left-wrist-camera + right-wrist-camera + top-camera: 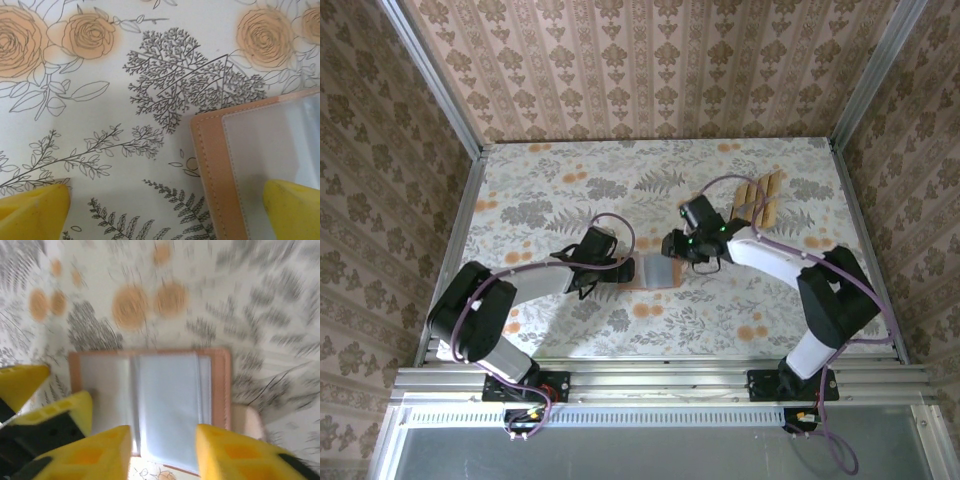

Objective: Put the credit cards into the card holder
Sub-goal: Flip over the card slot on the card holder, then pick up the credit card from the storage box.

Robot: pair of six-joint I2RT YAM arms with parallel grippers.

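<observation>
— Jaws on the left gripper (165,202): how do they stand?

— Spread as wide as they go, with nothing held. In the left wrist view one yellow finger (35,210) sits over the bare floral tablecloth (150,65). The other is over a greyish pocket panel of the card holder (212,165), close to its corner. Whether that finger touches the panel cannot be told.

— And the right gripper (162,437)?

— Its jaws are partly apart, with nothing between them. Its wrist view is blurred, but the card holder shows through the gap, lying open and flat with the salmon border around pale panels that face up.

— Where is the card holder on the table?

— From above, both arms reach in from their bases on the near rail (660,380). The holder lies about mid-table, between the two grippers. The left gripper is at its left edge and the right gripper at its right.

— Anything beside it?

— In the right wrist view a pale tan piece (247,422) with a rounded corner sits just beside the holder's right edge. It is too blurred to name.

— And the credit cards?

— The credit cards (760,203) lie fanned out farther back on the right side of the table, beyond the right gripper and well apart from the holder. None of them is in either gripper.
</observation>
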